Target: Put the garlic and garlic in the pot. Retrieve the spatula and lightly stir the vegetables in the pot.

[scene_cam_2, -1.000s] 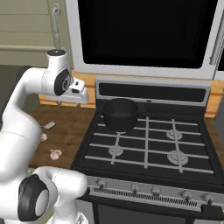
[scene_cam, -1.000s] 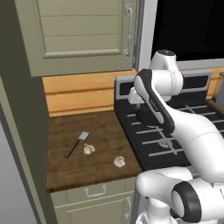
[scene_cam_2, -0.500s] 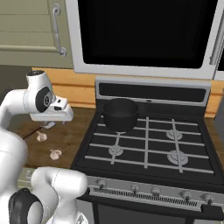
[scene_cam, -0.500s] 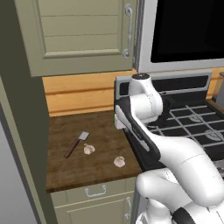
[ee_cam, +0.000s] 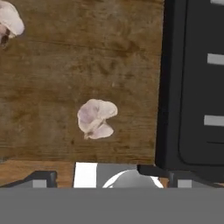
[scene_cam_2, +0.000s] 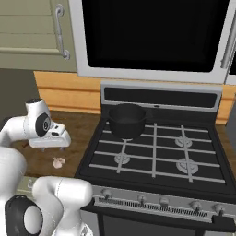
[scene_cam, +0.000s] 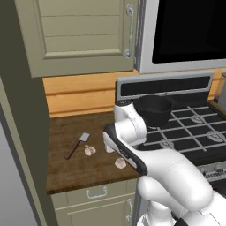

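We're hovering over a garlic (ee_cam: pixel 96 118) on the tabletop (ee_cam: pixel 65 65) beside the stove (ee_cam: pixel 192 87), jaws released, holding nothing.

Home kitchen; gas stove (scene_cam_2: pixel 152 152), wood counter (scene_cam: pixel 79 163), cabinets (scene_cam: pixel 84 35), microwave (scene_cam_2: pixel 152 37) overhead.

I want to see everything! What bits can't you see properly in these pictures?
- Gripper: in the left base view the white arm covers it.
- Inside of the pot: too dark in both base views.
- Second garlic: cut off by the hand view's edge.
- Spatula: tiny in the left base view.
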Controlling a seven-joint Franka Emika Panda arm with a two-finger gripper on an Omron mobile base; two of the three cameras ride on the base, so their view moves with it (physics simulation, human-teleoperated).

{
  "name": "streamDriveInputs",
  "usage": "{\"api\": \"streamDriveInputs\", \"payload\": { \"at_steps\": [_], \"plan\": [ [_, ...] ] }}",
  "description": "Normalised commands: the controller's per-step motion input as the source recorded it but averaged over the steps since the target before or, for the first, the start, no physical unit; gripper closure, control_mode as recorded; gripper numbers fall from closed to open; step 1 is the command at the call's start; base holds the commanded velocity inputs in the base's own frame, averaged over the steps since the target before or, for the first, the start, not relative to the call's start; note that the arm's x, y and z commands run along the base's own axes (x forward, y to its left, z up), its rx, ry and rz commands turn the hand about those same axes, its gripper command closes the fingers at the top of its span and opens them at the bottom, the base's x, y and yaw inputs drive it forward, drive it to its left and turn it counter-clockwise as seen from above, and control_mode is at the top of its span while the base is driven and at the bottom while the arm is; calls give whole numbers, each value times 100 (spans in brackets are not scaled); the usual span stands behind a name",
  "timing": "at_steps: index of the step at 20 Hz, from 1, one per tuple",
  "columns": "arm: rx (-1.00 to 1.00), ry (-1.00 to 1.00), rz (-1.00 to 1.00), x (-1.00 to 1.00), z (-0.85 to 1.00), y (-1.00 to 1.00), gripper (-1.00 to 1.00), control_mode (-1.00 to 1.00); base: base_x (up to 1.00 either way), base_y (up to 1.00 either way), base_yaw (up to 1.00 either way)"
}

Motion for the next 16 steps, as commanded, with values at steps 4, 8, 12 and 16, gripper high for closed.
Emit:
{"api": "streamDriveInputs", "payload": {
  "at_steps": [4, 8, 12, 16],
  "plan": [
    [0, 8, 0, 36, -75, 21, -100, -100, 0, 0, 0],
    [0, 1, 0, 38, -67, 14, -100, -100, 0, 0, 0],
    [0, 0, 0, 13, -54, 0, -100, -100, 0, 0, 0],
    [0, 1, -2, -7, -48, 0, -100, -100, 0, 0, 0]
  ]
}}
